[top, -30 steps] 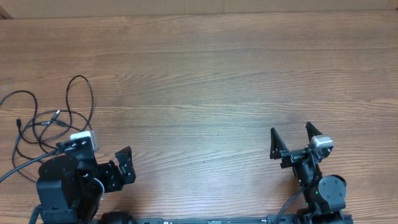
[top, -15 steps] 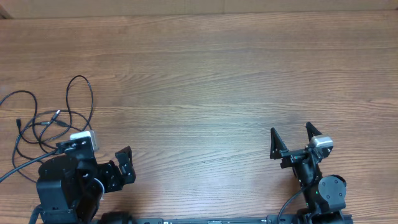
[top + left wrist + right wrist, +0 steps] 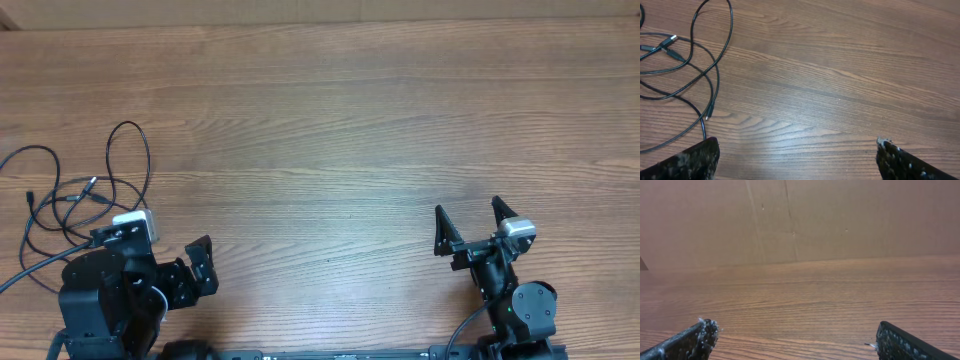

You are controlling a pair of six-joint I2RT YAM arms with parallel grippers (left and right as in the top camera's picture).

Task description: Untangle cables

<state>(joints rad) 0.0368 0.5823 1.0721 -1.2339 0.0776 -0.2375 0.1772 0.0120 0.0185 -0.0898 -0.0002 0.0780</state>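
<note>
The cables [image 3: 75, 195] are thin black cords with small plug ends, looped and crossing each other at the table's left edge. In the left wrist view they lie at the upper left [image 3: 700, 60], with a silver-tipped plug [image 3: 671, 38] among them. My left gripper [image 3: 797, 157] is open and empty, high over bare wood to the right of the cables. Only one of its fingers [image 3: 200, 265] shows in the overhead view. My right gripper [image 3: 468, 222] is open and empty at the front right, far from the cables; it also shows in the right wrist view [image 3: 795, 340].
The wooden table [image 3: 340, 130] stretches across the view. A brown cardboard wall [image 3: 800, 220] stands along its far edge. Both arm bases sit at the front edge, the left one [image 3: 100, 300] next to the cables.
</note>
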